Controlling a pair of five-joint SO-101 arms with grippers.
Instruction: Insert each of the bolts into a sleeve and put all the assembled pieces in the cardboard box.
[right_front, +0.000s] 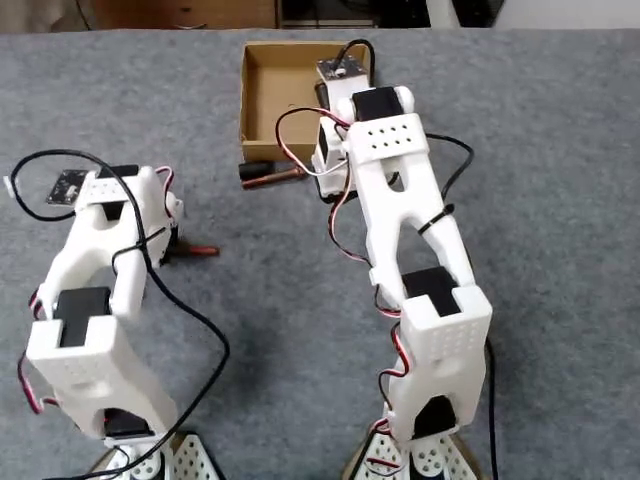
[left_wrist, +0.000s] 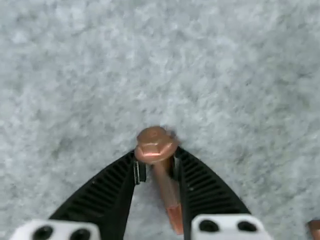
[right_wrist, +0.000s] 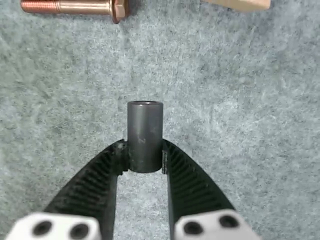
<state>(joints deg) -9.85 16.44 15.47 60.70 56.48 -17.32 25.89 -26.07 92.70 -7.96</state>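
Observation:
My left gripper (left_wrist: 156, 162) is closing on a copper bolt (left_wrist: 159, 152), just below its hex head, low over the grey mat. In the high view that bolt (right_front: 203, 250) pokes out to the right of the left arm's wrist. A dark sleeve (right_wrist: 145, 132) is held upright between the fingers of my right gripper (right_wrist: 144, 155), open end up. Beyond it a second copper bolt (right_wrist: 75, 7) lies flat on the mat. The cardboard box (right_front: 258, 90) stands at the back of the table, with the right arm (right_front: 400, 170) stretched out beside its front right corner.
A bolt with a dark piece at its left end (right_front: 272, 174) lies just in front of the box. A corner of the box (right_wrist: 240, 4) edges the right wrist view. Another copper piece (left_wrist: 315, 227) shows at the left wrist view's border. Cables loop around both arms.

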